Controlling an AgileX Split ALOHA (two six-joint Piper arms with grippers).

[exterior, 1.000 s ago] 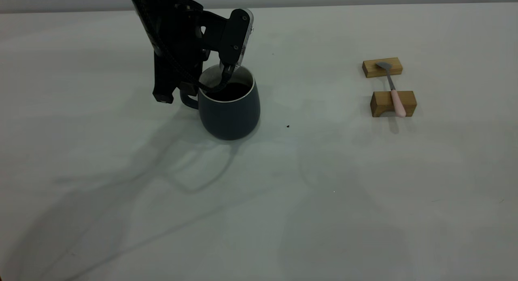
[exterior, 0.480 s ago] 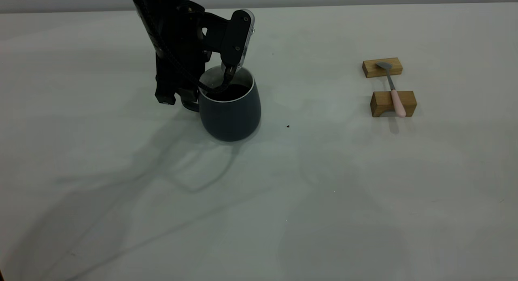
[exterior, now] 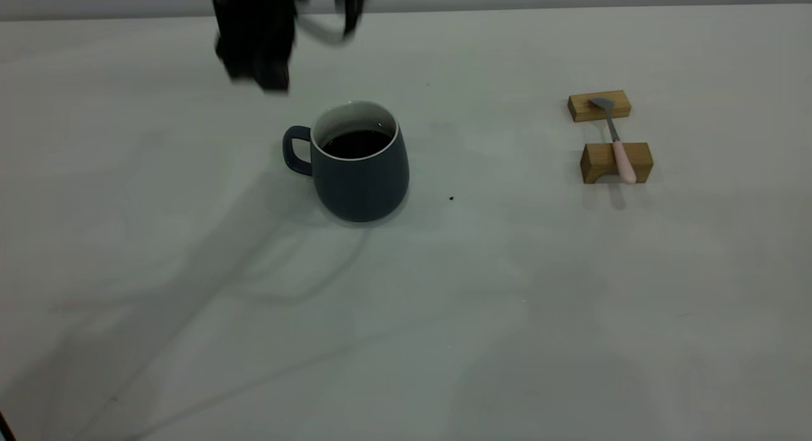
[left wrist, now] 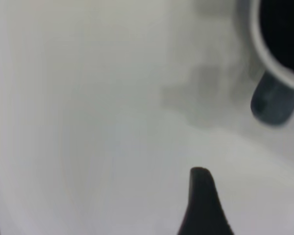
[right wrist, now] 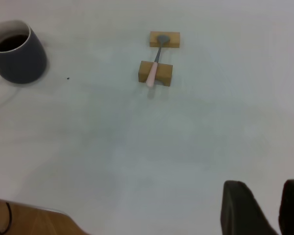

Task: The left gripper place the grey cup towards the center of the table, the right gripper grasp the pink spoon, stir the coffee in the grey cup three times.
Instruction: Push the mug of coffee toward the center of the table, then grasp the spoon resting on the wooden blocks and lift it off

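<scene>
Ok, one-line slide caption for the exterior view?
Dark grey rounded cup of coffee stands alone mid-table; left gripper raised above; pink-handled metal spoon bridges two wooden blocks.

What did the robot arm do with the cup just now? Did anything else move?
The left gripper let go of the grey cup and lifted up and away; it now hangs blurred above and behind the cup, touching nothing. The cup stayed put on the table, coffee still inside. The pink spoon still lies across the two wooden blocks, and the right gripper has not come for it.
</scene>
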